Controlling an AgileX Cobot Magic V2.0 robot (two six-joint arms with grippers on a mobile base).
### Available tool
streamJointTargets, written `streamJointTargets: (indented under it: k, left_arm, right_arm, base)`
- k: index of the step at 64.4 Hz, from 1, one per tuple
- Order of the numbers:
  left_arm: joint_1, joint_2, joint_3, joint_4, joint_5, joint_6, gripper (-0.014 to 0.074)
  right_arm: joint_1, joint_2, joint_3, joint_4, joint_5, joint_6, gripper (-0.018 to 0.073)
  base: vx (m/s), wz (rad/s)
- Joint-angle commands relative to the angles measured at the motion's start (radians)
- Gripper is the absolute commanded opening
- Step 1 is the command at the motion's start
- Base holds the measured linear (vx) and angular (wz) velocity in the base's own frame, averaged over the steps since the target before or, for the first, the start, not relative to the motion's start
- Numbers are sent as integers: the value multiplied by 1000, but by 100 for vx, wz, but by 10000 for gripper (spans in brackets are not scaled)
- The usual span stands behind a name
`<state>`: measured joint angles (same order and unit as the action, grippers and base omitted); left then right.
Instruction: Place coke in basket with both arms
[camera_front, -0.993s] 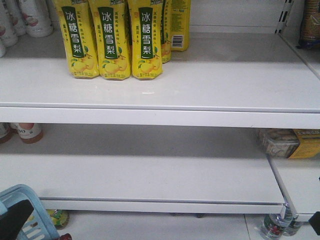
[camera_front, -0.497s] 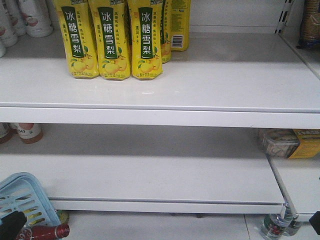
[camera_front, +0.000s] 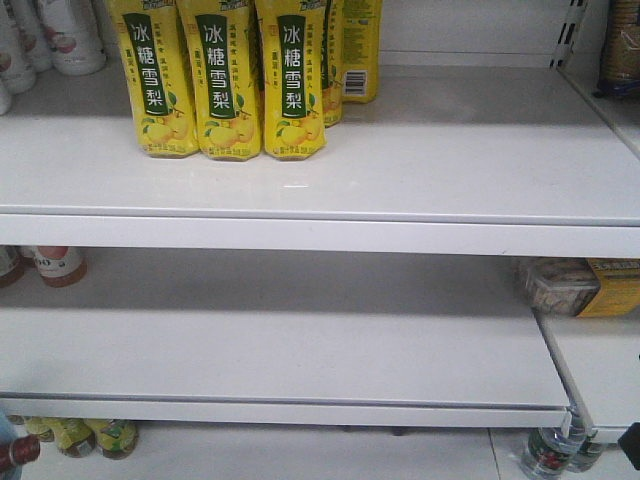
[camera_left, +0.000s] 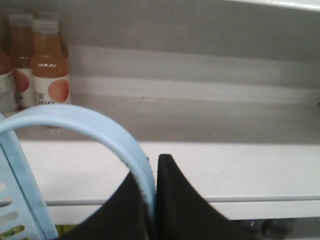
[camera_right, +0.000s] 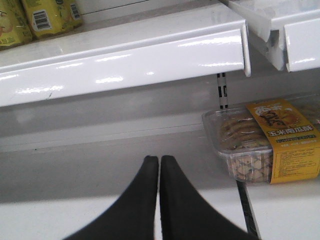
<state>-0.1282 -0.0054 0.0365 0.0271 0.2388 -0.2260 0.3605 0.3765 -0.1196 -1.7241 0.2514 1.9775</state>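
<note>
Since half a second ago, basket and coke have slid almost wholly out of the front view's lower left corner.

Coke (camera_front: 14, 452): only the red cap and neck show, at the front view's bottom left edge. Whether it lies inside the basket cannot be told.

Basket (camera_left: 20, 190): light blue, slotted wall and arched handle seen by the left wrist camera; a pale blue sliver remains at the front view's left edge.

Left pincer (camera_left: 152, 200): clenched on the basket handle, the band pinched between its black fingers.

Right pincer (camera_right: 159, 172): shut on nothing, tips touching, poised over the lower shelf (camera_right: 100, 165) near a clear snack box (camera_right: 260, 145) with a yellow label.

Surroundings: yellow pear-drink bottles (camera_front: 220, 80) on the upper shelf (camera_front: 400, 160); peach-coloured bottles (camera_left: 47, 70) beyond the basket.

Step, as judged: placement looks done or nearly so, with the basket being carried off. Next move calls for a level, steady carry so the bottle does not roll.
</note>
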Motion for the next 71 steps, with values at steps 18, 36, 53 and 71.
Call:
streamJointTargets:
  k: [18,36,53,71]
  left_arm:
    - [36,-14,3,26,-133,34,-6]
    - [36,-23,3,134,-135,52,-6]
    - [36,-23,3,119,-160,54,-6]
    - [36,-23,3,101,-207,60,-6]
  right_arm:
    - [-3,3,-26,-70,24,-8,-4]
    - [-3,3,-26,-70,24,-8,-4]
    - [-3,3,-26,-70,24,-8,-4]
    - [-3,3,-26,-70,24,-8,-4]
  base:
    - [0,0]
    - [0,0]
    - [0,0]
    - [0,0]
